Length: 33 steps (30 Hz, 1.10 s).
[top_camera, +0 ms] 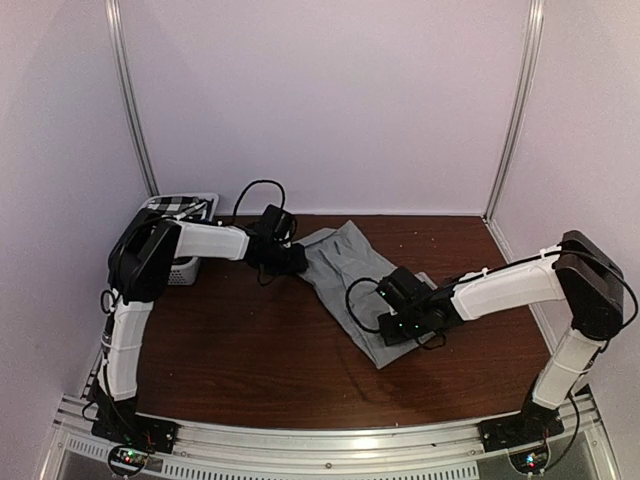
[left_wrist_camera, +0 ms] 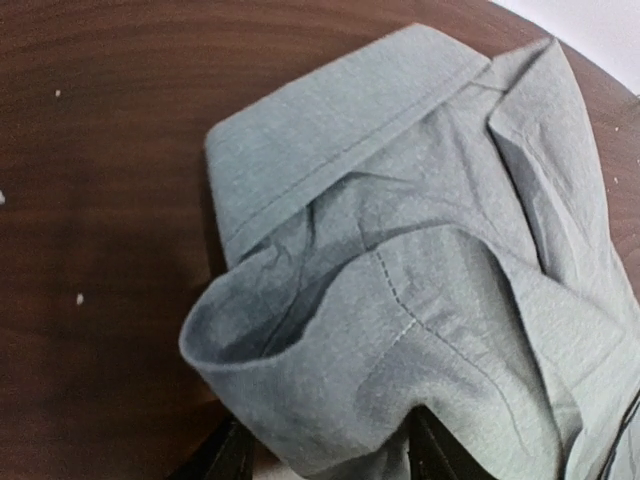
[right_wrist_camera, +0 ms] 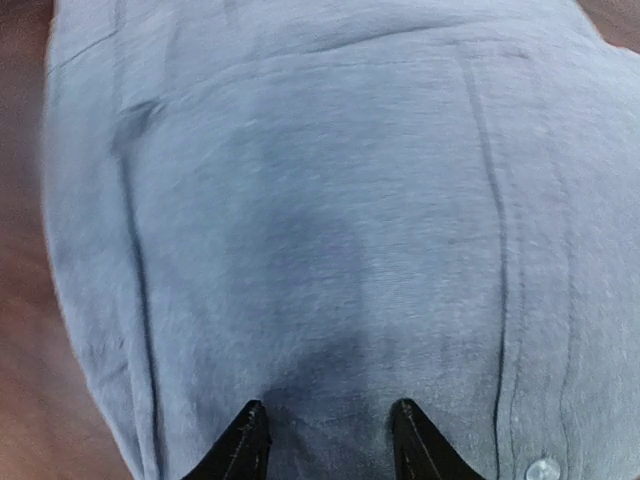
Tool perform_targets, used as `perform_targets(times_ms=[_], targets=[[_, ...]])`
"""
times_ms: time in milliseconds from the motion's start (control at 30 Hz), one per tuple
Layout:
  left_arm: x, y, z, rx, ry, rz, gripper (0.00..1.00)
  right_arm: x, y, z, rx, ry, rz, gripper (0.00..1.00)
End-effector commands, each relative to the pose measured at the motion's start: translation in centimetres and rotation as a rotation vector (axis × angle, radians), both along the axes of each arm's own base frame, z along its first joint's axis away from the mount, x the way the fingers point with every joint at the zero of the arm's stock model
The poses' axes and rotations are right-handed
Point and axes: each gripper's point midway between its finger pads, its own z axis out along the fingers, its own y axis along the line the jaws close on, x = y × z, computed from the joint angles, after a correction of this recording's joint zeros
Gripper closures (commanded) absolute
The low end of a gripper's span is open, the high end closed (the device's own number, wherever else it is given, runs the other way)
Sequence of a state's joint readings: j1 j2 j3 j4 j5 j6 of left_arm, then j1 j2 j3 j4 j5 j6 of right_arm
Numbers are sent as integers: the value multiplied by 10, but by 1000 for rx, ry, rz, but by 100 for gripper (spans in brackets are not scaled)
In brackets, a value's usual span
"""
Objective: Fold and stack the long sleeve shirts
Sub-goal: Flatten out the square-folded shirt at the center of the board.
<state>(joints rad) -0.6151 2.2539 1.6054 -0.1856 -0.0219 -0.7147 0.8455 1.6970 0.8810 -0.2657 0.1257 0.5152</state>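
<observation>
The plain light grey long-sleeved cloth shirt [top_camera: 340, 270] lay crumpled at the centre of the dark brown worktop [top_camera: 250, 350]. The left gripper [left_wrist_camera: 330, 460] straddled a raised fold, though whether it was clamped could not be told; the right gripper [right_wrist_camera: 325, 440] rested on the cloth with its fingertips apart

worktop [top_camera: 260, 370]: dark brown wood, few pale specks [left_wrist_camera: 80, 298] | basket [top_camera: 186, 270]: white slatted plastic (far-left corner, partly hidden)

Two shirts [top_camera: 340, 262] [top_camera: 173, 206]; one basket [top_camera: 186, 270]; two arms [top_camera: 215, 241] [top_camera: 500, 289]
</observation>
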Motion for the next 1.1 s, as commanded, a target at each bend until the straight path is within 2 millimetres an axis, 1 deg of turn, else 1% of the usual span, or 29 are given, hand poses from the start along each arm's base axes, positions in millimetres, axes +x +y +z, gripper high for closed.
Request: perform_targets(times_ms=[0,67,100,133,200,267,300,367,400,467,500,533,600,667,700,733,800,867,900,967,1067], targets=[[33,0,13,-1,-59,-80,46,-41,109,21,240,85,138,56],[46,-2,16,1,-80,-109,46,-40,145,38,302,61,170,55],[53,0,16,10,-83,-112,46,-36,156,46,327,51,174,55],[60,0,20,9,-90,-121,46,-30,164,54,343,34,174,53],[70,-1,26,5,-101,-152,45,-14,165,69,340,-9,157,50],[81,3,39,17,-125,-160,41,-1,157,82,342,-34,144,48],[87,4,51,20,-145,-160,38,11,144,85,329,-57,110,46],[90,10,64,31,-160,-161,32,25,119,88,312,-76,68,45],[89,13,71,33,-169,-163,28,32,103,87,301,-84,41,45],[84,17,85,33,-183,-168,24,40,73,83,279,-94,-5,44],[78,17,91,22,-183,-179,23,43,58,87,280,-107,-26,43],[71,16,96,10,-181,-191,21,44,45,84,276,-108,-45,42],[53,17,99,-5,-158,-206,20,49,21,79,281,-106,-83,42],[30,14,97,-20,-140,-228,20,50,3,75,287,-108,-105,40],[18,12,98,-26,-139,-240,20,50,-5,70,280,-104,-115,40],[5,11,95,-32,-128,-248,20,51,-11,67,283,-99,-122,39],[-22,2,101,-52,-128,-280,20,51,-18,64,292,-88,-123,39],[-46,-5,98,-61,-114,-303,20,53,-25,61,288,-88,-133,39],[-58,-8,92,-63,-101,-316,20,55,-29,60,284,-89,-140,39],[-79,-18,87,-70,-84,-343,20,57,-38,57,283,-91,-158,39],[-102,-29,72,-73,-46,-364,20,61,-47,54,284,-91,-176,39]])
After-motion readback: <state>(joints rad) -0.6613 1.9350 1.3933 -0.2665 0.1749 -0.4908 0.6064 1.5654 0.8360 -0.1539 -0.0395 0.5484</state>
